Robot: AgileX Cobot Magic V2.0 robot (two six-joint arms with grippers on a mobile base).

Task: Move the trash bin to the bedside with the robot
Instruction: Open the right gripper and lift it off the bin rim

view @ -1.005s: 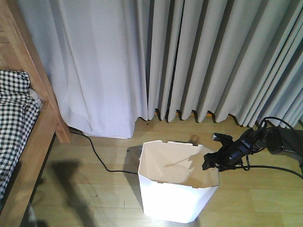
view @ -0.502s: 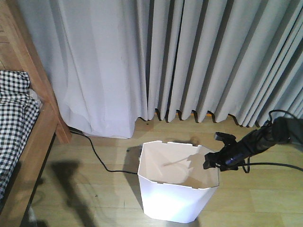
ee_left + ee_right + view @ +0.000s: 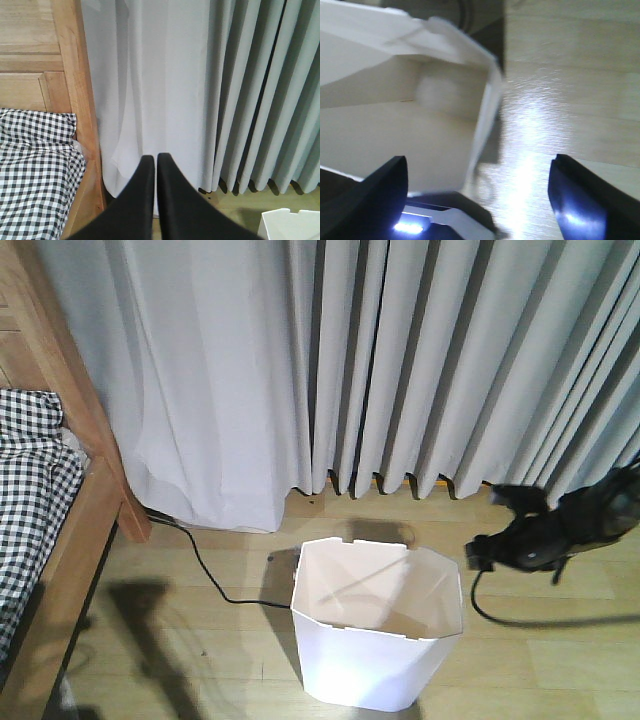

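The white faceted trash bin [image 3: 372, 660] stands upright on the wooden floor, its cream inside showing. To its left is the bedside: a light wooden bed frame [image 3: 82, 530] with checked bedding [image 3: 28, 475]. My right gripper [image 3: 492, 524], blurred, hangs open just right of the bin's rim, apart from it. In the right wrist view, the right gripper [image 3: 477, 177] has its jaws wide apart over the bin's edge [image 3: 487, 107], holding nothing. My left gripper [image 3: 152, 158] is shut and empty, facing the curtain beside the bed frame [image 3: 80, 100].
Grey curtains [image 3: 420, 360] hang behind the bin down to the floor. A loose black cord [image 3: 205, 572] runs across the floor from the bed leg toward the bin. The right arm's cable [image 3: 500, 618] hangs in the air at the right.
The right gripper has let go of the bin's right rim, opened, and pulled back up and to the right. The bin has stayed in place.
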